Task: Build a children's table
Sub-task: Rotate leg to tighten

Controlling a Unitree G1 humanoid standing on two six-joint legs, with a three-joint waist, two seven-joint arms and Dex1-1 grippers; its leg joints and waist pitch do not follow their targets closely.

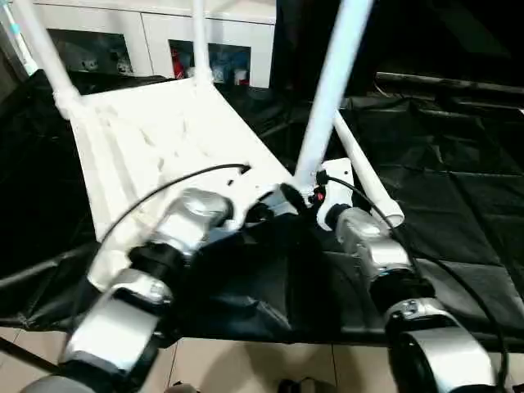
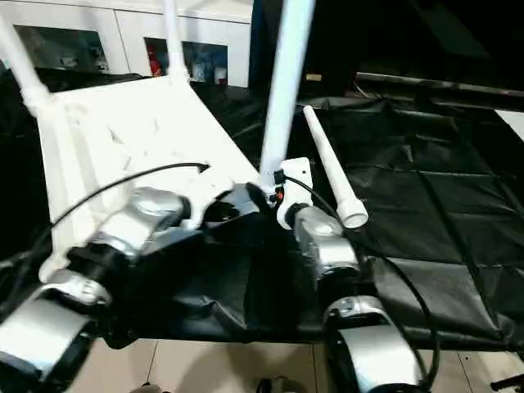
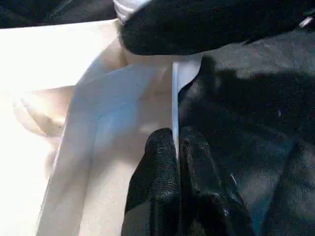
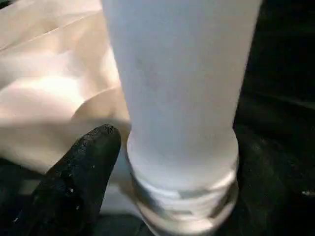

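Observation:
The white tabletop [image 1: 164, 131] lies underside up on black cloth. Three white legs stand in its corner sockets: two at the far corners [image 1: 45, 49] [image 1: 199, 37] and one at the near right corner [image 1: 332, 82]. Another leg [image 1: 364, 176] lies loose on the cloth just right of that corner. My left gripper [image 3: 175, 142] is shut on the thin rim of the tabletop close to the near right socket. My right gripper [image 4: 182, 162] sits at the base of the near right leg [image 4: 182, 88]. It is open, and one finger [image 4: 83, 177] stands just off the leg's collar.
A white cabinet with glass doors [image 1: 164, 41] stands behind the tabletop. The black cloth [image 1: 442, 188] spreads wide to the right. Light floor tiles [image 1: 246, 364] show at the cloth's near edge, below my forearms.

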